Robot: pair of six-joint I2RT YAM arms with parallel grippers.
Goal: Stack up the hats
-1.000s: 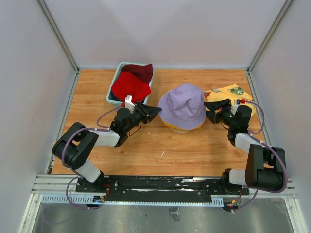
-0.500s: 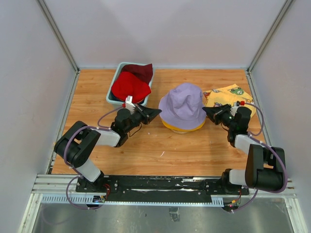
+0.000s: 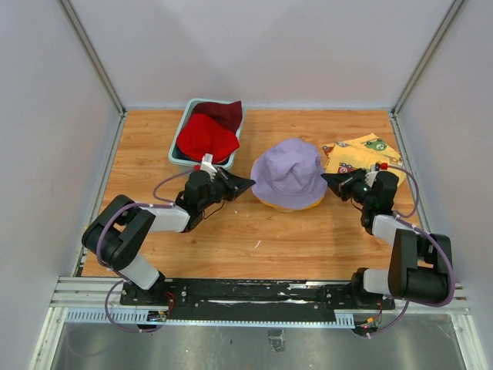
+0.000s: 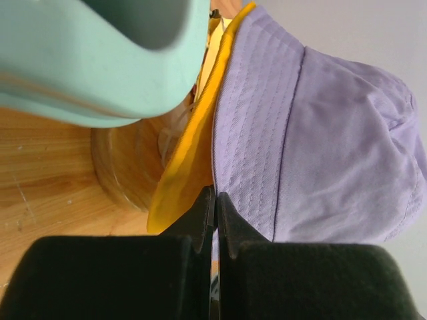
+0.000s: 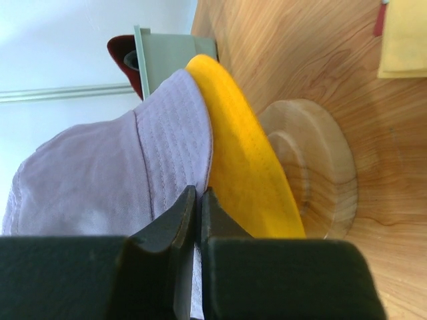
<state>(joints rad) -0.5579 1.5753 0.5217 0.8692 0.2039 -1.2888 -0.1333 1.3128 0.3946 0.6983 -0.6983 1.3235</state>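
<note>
Where brims meet, soft stitched lavender hat (image 3: 289, 169) over yellow hat (image 5: 243, 160).

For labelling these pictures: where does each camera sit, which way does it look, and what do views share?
Top external: above and behind the robot, looking down at the table; left arm and right arm show.
Left wrist: on the left arm, looking along the left gripper at the lavender hat, teal tub beside.
Right wrist: on the right arm, looking along the right gripper at the same hat, clear stand beneath.
Shared: all show the lavender hat over the yellow hat.
</note>
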